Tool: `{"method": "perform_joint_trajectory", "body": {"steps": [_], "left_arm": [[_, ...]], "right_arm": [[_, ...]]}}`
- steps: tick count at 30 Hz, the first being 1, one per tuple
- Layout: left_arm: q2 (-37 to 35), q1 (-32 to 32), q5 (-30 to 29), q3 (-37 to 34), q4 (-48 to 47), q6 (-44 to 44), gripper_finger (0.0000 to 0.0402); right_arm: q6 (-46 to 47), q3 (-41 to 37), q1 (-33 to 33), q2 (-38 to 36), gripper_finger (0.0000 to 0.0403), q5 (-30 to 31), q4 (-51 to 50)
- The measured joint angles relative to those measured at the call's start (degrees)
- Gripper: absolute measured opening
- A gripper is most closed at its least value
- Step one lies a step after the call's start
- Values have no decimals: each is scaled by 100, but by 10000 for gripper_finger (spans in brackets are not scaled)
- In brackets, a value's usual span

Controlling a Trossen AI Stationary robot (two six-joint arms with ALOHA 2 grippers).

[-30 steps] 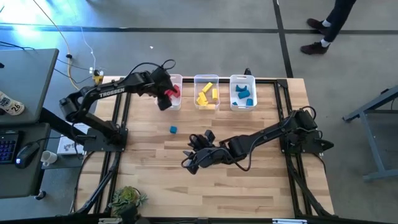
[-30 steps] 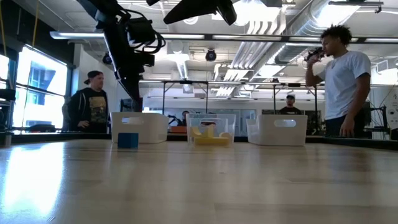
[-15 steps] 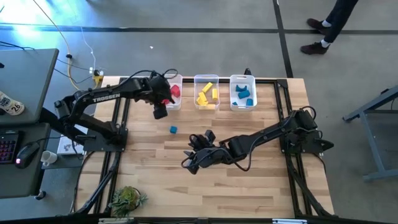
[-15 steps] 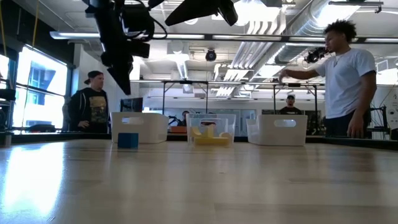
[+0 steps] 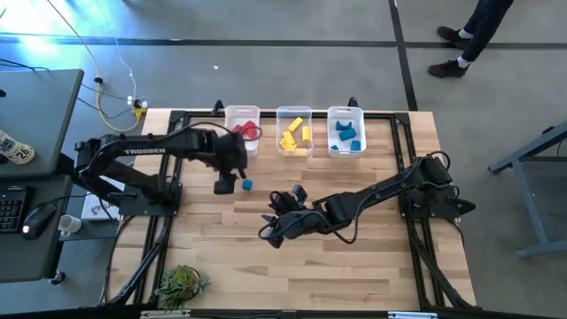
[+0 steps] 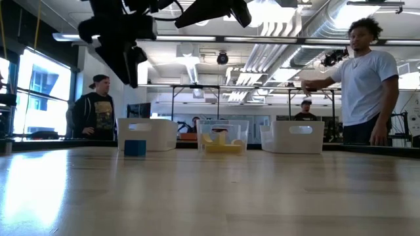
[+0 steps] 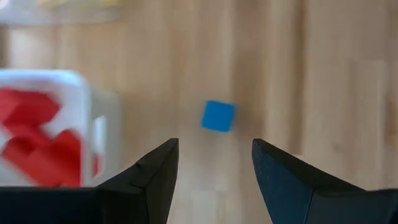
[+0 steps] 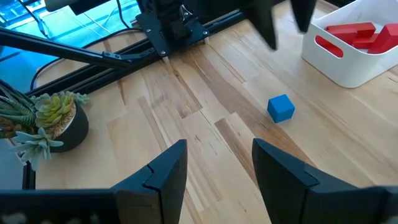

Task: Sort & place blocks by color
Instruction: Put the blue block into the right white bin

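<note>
Left gripper (image 5: 225, 185), fingers apart and empty, beside lone blue block (image 5: 247, 184)

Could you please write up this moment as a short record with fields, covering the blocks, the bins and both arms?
loose block: one blue cube on the table, outside the bins
red bin: red blocks
middle bin: yellow blocks
blue bin: blue blocks
left gripper: open, empty, beside the cube
right gripper: open, empty, near the table's middle
left to do: bin the blue cube
</note>
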Motion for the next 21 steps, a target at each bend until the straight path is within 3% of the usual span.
{"method": "perform_joint_trajectory", "body": {"steps": [13, 21], "left_arm": [[4, -1103, 368, 0, 12, 107, 193], [5, -1417, 665, -45, 196, 260, 192]], "right_arm": [[0, 0, 4, 0, 167, 0, -44], [0, 0, 6, 0, 167, -26, -44]]}}
